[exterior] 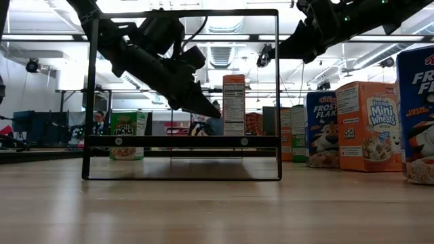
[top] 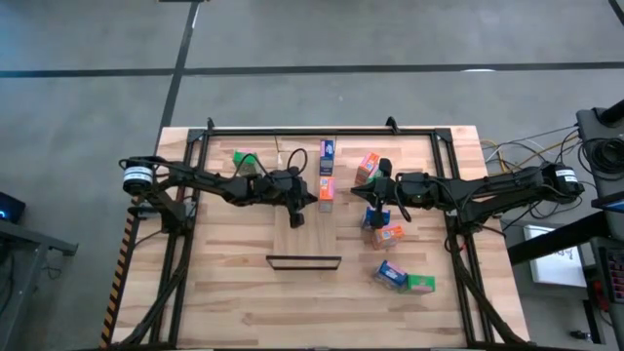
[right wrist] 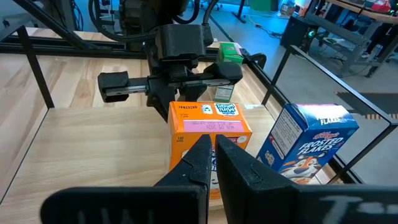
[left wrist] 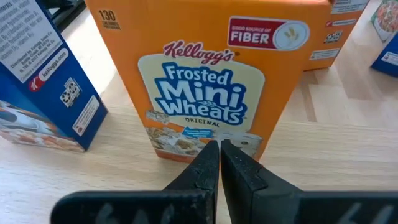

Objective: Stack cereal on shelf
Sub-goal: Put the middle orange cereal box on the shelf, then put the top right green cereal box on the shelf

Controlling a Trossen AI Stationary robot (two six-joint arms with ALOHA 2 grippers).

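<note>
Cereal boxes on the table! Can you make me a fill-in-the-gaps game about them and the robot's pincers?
1. The shut left pincer points at the Mini Wheats box, which is coloured ____.
2. In the right wrist view, the blue box beside the shut right pincer says Frosted ____.
3. In the low view, the Apple Jacks box is coloured ____.

Missing words: orange; Flakes; green.
</note>
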